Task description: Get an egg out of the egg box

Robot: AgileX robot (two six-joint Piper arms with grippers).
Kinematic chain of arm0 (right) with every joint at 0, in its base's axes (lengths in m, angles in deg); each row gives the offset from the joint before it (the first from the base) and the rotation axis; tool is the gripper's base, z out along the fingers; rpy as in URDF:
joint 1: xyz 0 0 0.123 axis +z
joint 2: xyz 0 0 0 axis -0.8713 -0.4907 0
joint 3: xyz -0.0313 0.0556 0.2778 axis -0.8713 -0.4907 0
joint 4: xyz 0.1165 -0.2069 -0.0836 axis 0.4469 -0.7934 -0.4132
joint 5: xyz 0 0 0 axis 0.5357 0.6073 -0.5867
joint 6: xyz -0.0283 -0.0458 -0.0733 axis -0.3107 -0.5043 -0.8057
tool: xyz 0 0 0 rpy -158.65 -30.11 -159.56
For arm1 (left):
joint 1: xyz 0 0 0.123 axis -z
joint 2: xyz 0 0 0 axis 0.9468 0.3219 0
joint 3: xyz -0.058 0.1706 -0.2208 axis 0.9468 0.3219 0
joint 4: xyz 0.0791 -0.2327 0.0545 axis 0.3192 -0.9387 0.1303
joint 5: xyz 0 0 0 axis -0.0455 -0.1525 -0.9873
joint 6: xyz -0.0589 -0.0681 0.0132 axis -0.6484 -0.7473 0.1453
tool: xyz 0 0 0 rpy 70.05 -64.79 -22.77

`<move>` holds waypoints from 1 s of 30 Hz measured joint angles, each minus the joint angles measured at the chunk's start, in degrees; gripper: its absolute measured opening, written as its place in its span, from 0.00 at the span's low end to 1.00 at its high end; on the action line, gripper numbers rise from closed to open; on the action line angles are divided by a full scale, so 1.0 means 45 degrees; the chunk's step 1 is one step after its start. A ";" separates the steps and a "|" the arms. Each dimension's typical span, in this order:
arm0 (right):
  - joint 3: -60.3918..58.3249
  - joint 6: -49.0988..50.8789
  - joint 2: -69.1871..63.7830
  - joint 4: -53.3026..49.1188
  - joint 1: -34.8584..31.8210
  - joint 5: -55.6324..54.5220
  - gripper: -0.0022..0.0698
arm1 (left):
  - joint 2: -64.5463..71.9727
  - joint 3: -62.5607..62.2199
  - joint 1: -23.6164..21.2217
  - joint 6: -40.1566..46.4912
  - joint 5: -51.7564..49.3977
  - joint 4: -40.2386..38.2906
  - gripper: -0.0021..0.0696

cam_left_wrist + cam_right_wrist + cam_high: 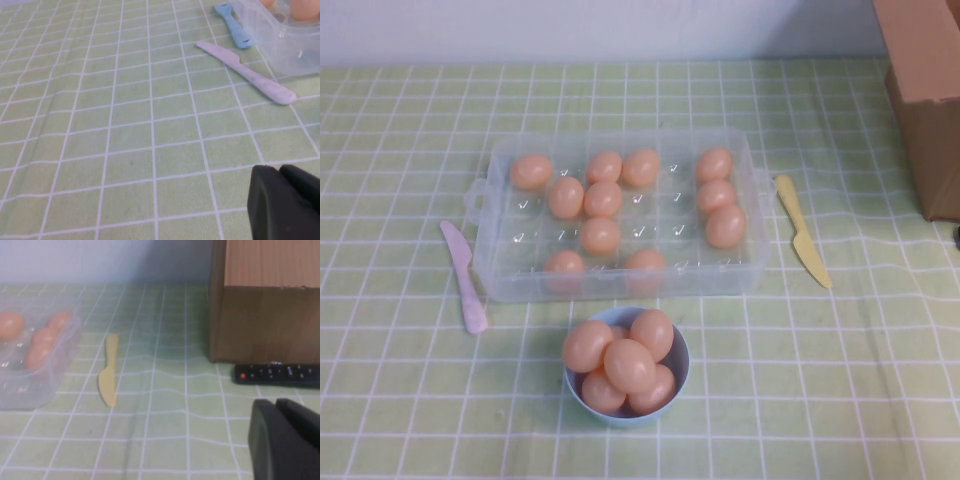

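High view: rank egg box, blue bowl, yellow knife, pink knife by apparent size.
1. egg box
2. blue bowl
3. yellow knife and pink knife: look alike in length, so not ranked.

Neither pincer shows in the high view; left pincer and right pincer sit low, off to their sides.

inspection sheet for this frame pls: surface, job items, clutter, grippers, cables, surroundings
Surface: table under a green cloth with a white grid, some wrinkles.
Job's things: egg box, clear and open-topped, holds eleven eggs, several cells empty; the front-right egg sits nearest the right side.
Clutter: blue bowl of eggs in front of the box; pink knife left of it, yellow knife right; a blue utensil and a black remote show only in the wrist views.
Grippers: left gripper and right gripper both low over bare cloth, away from the box, holding nothing.
Cables: nothing seen.
Surroundings: cardboard box back right; pale wall.
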 joint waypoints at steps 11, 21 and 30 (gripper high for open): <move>-0.1011 0.0000 0.2765 -0.0059 -0.0254 -0.0316 0.01 | 0.0000 0.0000 0.0000 0.0000 0.0000 0.0000 0.02; -0.1011 0.0000 0.2765 -0.0079 -0.0254 -0.0337 0.01 | 0.0000 0.0000 0.0000 0.0000 0.0000 0.0000 0.02; -0.1011 -0.2156 0.2781 0.1291 -0.0254 0.1713 0.01 | 0.0000 0.0000 0.0000 0.0000 0.0000 0.0000 0.02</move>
